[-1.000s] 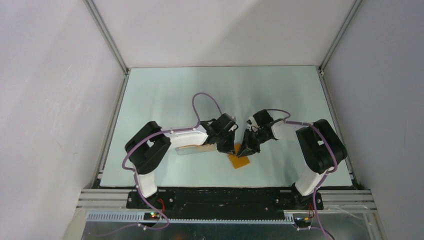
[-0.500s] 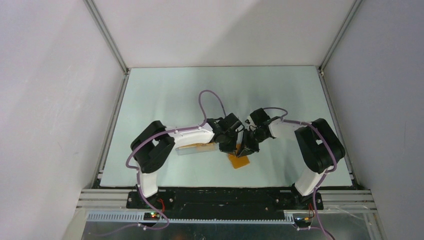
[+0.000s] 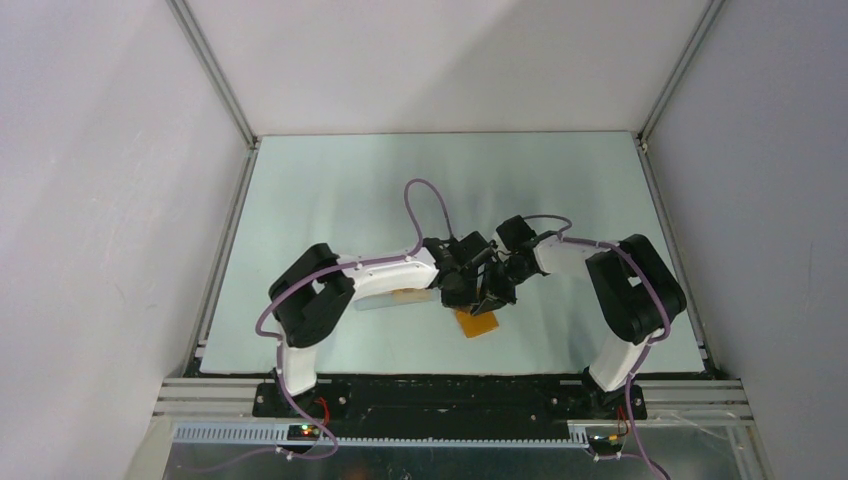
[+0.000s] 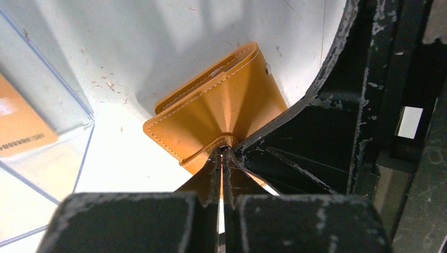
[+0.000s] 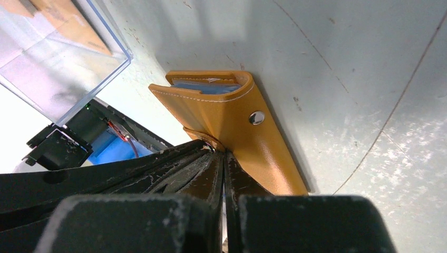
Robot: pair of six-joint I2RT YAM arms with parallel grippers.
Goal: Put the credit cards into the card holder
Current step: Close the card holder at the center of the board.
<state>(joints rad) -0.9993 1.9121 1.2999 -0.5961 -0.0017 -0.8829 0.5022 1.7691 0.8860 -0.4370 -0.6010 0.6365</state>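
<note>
The card holder [image 3: 478, 324] is an orange-tan folding wallet on the table between the two arms. In the right wrist view the card holder [image 5: 232, 113] shows a blue-grey inner pocket and a metal snap. My right gripper [image 5: 222, 152] is shut on its near flap edge. My left gripper [image 4: 223, 151] pinches the same near edge of the card holder [image 4: 221, 100] from the other side. From above, the left gripper [image 3: 462, 291] and the right gripper [image 3: 493, 295] meet tip to tip over the wallet. Two credit cards lie inside a clear box.
The clear plastic box [image 3: 385, 300] lies just left of the wallet, under the left forearm, and its corner [image 5: 58, 58] is close to the grippers. Grey walls and aluminium rails enclose the table [image 3: 330, 190].
The left gripper has stayed beside the right gripper at the wallet. The right gripper has closed on the wallet's edge. The wallet has stayed in place.
</note>
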